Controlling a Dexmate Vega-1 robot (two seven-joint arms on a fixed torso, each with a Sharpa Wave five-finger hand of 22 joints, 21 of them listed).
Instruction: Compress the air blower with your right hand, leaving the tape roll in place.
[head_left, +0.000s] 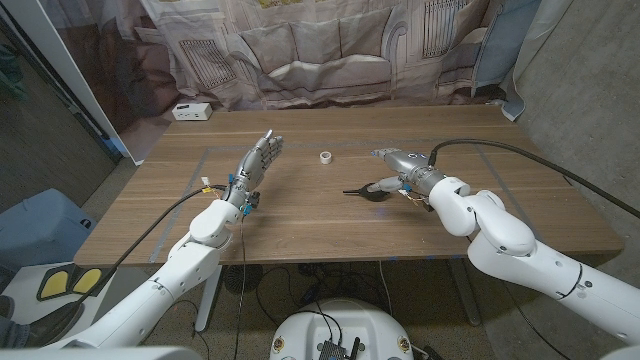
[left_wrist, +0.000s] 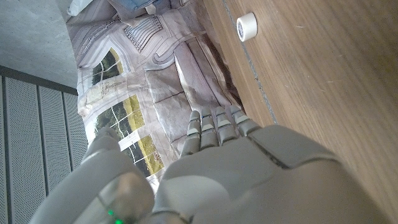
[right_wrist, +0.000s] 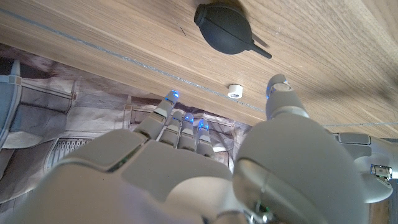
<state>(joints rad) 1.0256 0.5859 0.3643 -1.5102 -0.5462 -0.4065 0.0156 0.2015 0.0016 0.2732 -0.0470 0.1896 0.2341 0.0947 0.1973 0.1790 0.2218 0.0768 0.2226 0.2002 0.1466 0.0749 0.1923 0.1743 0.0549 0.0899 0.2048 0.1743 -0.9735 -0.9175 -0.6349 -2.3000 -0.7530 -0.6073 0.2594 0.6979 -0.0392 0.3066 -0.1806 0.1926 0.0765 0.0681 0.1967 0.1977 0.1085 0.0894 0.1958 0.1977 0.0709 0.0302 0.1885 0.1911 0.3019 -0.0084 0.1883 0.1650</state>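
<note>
Air blower (head_left: 374, 188) lies free on table (head_left: 300, 215); my right hand (head_left: 400, 163) hovers beside it, fingers extended, holding nothing, poised to squeeze; tape roll (head_left: 326, 157) stays apart.

Black air blower (head_left: 376, 189) lying on its side on the wood surface (head_left: 300, 215), nozzle toward centre. Small white tape roll (head_left: 326, 157) flat, farther back.
</note>
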